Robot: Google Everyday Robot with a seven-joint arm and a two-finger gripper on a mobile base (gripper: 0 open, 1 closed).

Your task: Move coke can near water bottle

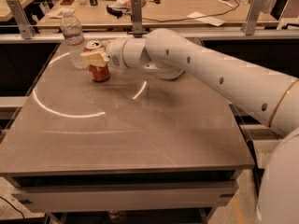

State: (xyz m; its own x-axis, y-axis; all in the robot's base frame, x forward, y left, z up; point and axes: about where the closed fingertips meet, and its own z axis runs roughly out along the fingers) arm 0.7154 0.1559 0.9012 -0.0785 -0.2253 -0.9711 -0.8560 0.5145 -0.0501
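The water bottle (73,37) is seen upright near the 10 o'clock corner of the grey table (140,139). Just beside it, at its 4 o'clock, the coke can (99,73) is stood upright on the tabletop. The can is between the open jaws of the gripper (96,55), which is extended in from 3 o'clock on the white arm (210,73), with one cream finger (93,58) laid across the can's front.

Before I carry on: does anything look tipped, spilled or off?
Nothing stands out. The red soda can stands upright on the grey table beside the upright clear plastic water bottle, the gripper at the can; no spill.
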